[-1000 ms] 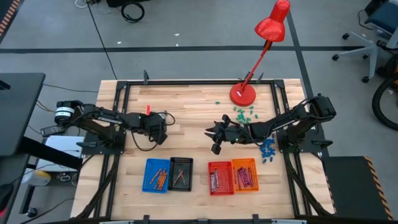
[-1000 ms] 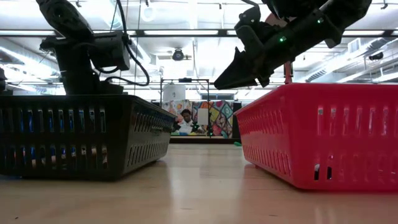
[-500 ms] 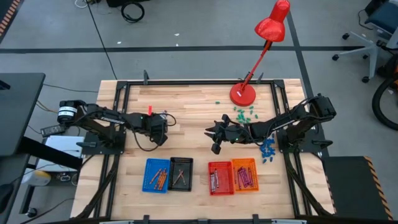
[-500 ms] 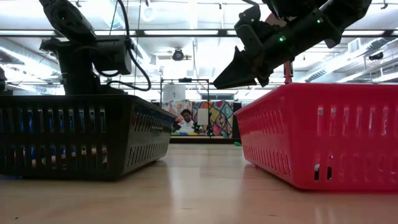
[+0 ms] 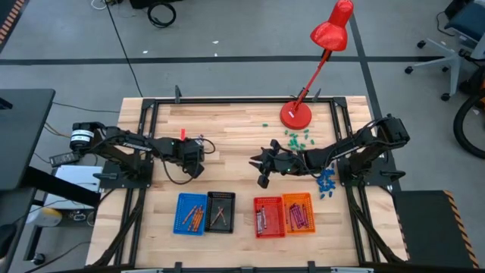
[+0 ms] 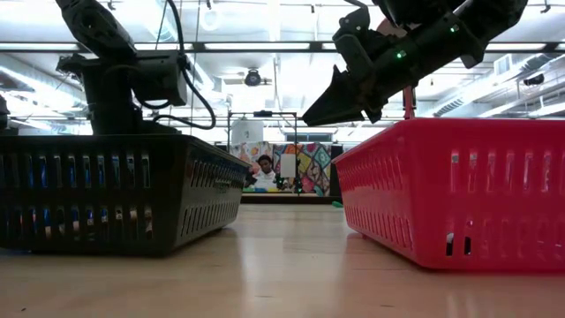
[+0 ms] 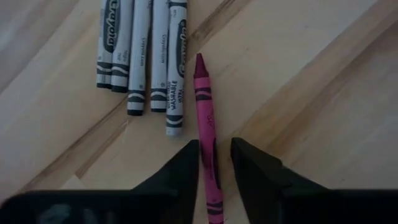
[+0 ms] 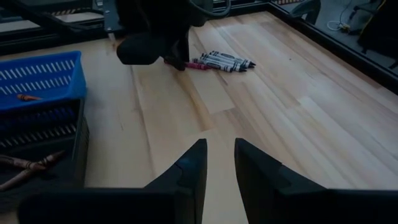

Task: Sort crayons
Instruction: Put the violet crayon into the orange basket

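Observation:
Several grey-white crayons (image 7: 152, 56) lie side by side on the wooden table, with a magenta crayon (image 7: 204, 106) next to them. My left gripper (image 7: 214, 148) points down over that magenta crayon at the table's left middle (image 5: 198, 161). It is open, one finger on each side of the crayon's lower half, with a gap showing on one side. My right gripper (image 8: 220, 144) hovers open and with nothing in it above the table's middle (image 5: 261, 167), facing the left gripper (image 8: 177, 62) and the crayons (image 8: 227, 61).
Near the front edge stands a row of bins: blue (image 5: 179, 213), black (image 5: 208, 211), red (image 5: 256, 216) and orange (image 5: 310, 213), each holding crayons. A red desk lamp (image 5: 295, 115) stands at the far right, with green bits (image 5: 298, 139) and blue chunks (image 5: 326, 182) near the right arm.
My left hand has come down a little and begun to close where it stands over the crayons. My right arm has kept still.

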You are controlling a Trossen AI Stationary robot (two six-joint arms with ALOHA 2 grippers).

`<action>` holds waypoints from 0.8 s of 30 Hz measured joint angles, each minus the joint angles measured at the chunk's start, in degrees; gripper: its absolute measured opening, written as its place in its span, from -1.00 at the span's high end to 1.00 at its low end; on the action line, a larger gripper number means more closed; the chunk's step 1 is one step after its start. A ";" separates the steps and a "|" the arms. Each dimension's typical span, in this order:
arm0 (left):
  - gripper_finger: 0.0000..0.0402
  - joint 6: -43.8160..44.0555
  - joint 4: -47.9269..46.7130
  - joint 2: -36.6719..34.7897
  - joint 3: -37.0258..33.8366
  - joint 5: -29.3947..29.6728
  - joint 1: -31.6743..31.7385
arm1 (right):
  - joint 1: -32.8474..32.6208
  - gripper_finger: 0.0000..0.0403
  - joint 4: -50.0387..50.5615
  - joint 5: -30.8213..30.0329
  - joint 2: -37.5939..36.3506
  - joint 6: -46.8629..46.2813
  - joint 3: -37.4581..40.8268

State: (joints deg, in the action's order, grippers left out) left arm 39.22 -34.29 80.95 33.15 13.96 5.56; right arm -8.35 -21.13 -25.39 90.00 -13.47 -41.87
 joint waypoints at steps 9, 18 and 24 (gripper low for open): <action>0.91 -4.65 1.41 -0.07 -0.18 0.11 -0.72 | -0.30 0.57 -0.23 0.02 0.00 0.09 0.00; 0.79 -10.27 4.16 -1.00 -0.50 1.26 -1.90 | -0.31 0.57 -0.25 -0.29 0.00 0.66 0.00; 0.81 -11.92 6.24 -3.93 -0.44 0.39 -2.06 | -0.29 0.57 -1.68 -0.31 0.00 0.28 -0.02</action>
State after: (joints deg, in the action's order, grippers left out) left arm 27.31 -28.04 77.01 32.71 14.35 3.50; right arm -8.64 -22.82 -25.69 90.00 -13.20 -41.89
